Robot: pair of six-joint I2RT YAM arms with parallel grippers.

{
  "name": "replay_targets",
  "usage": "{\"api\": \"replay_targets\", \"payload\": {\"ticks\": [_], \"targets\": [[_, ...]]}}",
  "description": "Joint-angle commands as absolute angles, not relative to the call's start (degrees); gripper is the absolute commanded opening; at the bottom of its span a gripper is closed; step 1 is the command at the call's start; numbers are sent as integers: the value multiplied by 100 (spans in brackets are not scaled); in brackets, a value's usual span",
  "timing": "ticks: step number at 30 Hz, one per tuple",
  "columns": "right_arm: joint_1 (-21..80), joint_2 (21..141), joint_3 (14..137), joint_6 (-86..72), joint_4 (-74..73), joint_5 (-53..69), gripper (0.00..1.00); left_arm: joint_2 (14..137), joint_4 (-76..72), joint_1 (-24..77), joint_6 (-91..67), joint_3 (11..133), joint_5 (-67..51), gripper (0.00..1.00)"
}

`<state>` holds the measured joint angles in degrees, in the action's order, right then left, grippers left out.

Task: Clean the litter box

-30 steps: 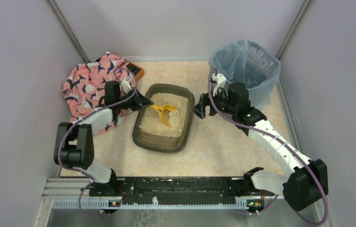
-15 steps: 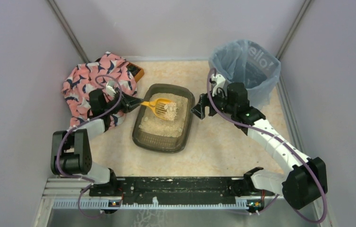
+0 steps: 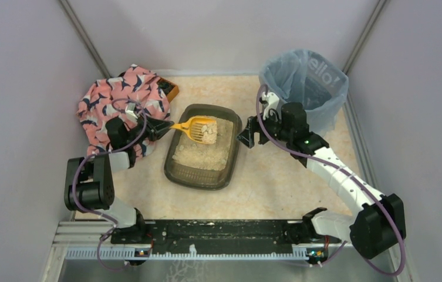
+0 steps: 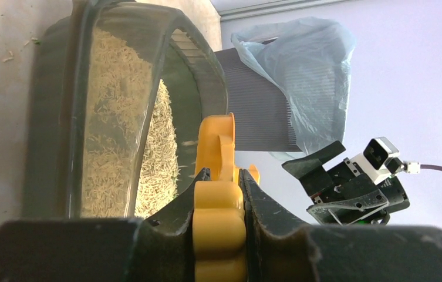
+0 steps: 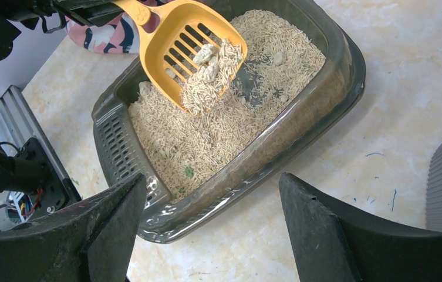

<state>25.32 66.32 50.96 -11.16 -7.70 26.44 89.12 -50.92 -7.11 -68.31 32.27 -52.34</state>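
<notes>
The litter box (image 3: 198, 178), a low rectangular tray of dark grey-brown translucent plastic with rounded corners, lies at mid-field on the pale marbled table (image 3: 277, 182), between your two arms. Its bed of pale beige granular litter is uneven, with a few green specks in the right wrist view. Your left gripper (image 3: 162, 126) reaches in from the left at the box's far end. Its fingers (image 4: 177, 202) pinch the flat handle of the small yellow-orange slotted plastic scoop (image 3: 198, 128). The scoop's bowl is tilted over the litter and carries a heap of granules with paler lumps. Your right gripper (image 3: 249, 136) hovers just beside the box's far right corner with its fingers (image 5: 107, 217) spread wide around nothing. It hangs in front of the tall grey ribbed bin (image 3: 304, 82), which is lined with a pale blue bag. A pink patterned cloth (image 3: 115, 103) lies behind the left arm and half covers an orange object too hidden to name. In the left wrist view the scoop appears edge-on, so its load is concealed. Whether the scoop's lower lip touches the litter bed cannot be settled.
</notes>
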Motion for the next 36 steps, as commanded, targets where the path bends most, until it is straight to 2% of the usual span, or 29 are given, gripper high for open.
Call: {"api": "replay_targets", "payload": {"ticks": [1,7,10,15,17,20,23,26,28,33,36], "targets": [[2496,6662,5074,-1179,-440,2719,83,8837,-5175,-531,-6774,3195,-5122,0],[2497,6662,5057,-1188,-457,2730,83,8586,-5140,-603,-6843,2939,-5021,0],[2500,6649,5103,-1157,-524,2752,83,8334,-4570,-890,-6545,2867,-4764,0],[2496,6623,5069,-1181,-406,2806,83,8246,-5577,-605,-7300,2421,-4556,0],[2500,6615,5030,-1199,-335,2813,83,8212,-5095,-266,-7125,2607,-4505,0],[2496,6661,5087,-1162,-414,2812,83,8196,-5153,-469,-7105,2376,-4289,0],[2496,6655,4996,-1211,-272,2822,83,8507,-6027,223,-7732,2397,-4399,0],[2496,6726,5086,-1186,-414,2859,83,8343,-5707,-314,-7430,2048,-4013,0],[2496,6627,5003,-1203,-366,2850,83,8296,-5451,-594,-7270,2120,-4262,0],[2498,6687,5016,-1180,-364,2861,83,7903,-4964,-541,-6981,1983,-4007,0],[2497,6665,5002,-1225,-325,2879,83,7811,-5288,-563,-7314,1888,-4478,0]]}}
